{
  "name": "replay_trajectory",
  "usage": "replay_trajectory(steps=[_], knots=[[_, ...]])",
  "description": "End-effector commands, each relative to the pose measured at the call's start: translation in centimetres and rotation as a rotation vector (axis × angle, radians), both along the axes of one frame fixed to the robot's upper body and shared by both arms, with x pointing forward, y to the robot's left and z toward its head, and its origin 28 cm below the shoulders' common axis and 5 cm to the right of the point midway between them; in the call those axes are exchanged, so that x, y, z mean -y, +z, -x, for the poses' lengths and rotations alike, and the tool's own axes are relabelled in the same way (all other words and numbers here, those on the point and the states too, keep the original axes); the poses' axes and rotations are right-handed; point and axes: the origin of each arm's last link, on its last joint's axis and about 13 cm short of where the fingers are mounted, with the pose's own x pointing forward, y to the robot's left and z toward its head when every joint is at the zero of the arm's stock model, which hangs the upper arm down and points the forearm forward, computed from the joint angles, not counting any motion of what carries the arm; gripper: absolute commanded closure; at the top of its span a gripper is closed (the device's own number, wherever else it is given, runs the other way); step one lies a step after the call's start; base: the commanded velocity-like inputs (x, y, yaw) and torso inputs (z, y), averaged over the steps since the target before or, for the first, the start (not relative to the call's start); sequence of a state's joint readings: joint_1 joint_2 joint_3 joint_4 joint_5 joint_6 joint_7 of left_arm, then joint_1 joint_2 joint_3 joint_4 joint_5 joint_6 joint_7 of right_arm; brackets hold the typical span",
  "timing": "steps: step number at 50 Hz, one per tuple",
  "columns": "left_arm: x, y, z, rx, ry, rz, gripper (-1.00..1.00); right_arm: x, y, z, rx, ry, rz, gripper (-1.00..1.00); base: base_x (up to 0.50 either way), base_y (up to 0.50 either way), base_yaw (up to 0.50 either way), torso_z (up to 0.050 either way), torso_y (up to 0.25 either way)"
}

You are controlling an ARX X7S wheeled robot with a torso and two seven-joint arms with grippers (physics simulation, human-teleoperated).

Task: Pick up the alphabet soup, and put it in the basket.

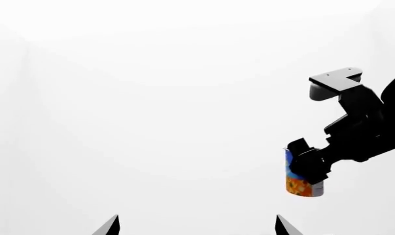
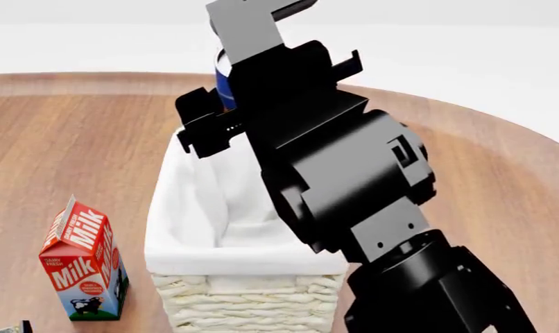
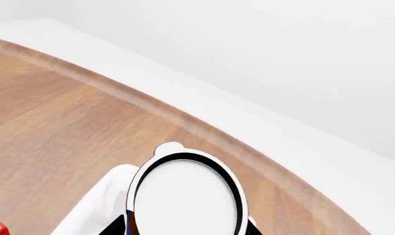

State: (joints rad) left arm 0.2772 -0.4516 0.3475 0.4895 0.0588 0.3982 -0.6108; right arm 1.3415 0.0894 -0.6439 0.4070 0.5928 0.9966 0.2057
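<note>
From left wrist: soup label (image 1: 299, 182) partly covered.

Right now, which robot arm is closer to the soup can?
The right. Its end effector is clamped on the alphabet soup, over the basket. The left end effector is open, well away, watching from a distance.

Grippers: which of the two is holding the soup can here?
The right gripper: the left wrist view shows it clamped on the alphabet soup, and the head view shows it above the basket. The left gripper shows only bare fingertips, spread apart.
</note>
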Motion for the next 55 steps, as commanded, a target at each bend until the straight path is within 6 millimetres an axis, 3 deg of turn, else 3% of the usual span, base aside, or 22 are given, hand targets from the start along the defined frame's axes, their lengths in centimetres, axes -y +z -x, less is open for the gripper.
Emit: replay_trajectory(steps=[1,55], knots=[[0.03,0.08,-0.06,-0.003,0.022,-0.026,-1.0,-0.06,0.4,-0.16,0.029,-0.003,0.019,1.0,0.0,0.0,0.0,0.0,0.0],[0.09,0.14,0.16,0.018,0.024,-0.054,-1.0,-0.43,0.42,0.07,0.038,0.022,0.045,1.0,0.0,0.0,0.0,0.0,-0.088]])
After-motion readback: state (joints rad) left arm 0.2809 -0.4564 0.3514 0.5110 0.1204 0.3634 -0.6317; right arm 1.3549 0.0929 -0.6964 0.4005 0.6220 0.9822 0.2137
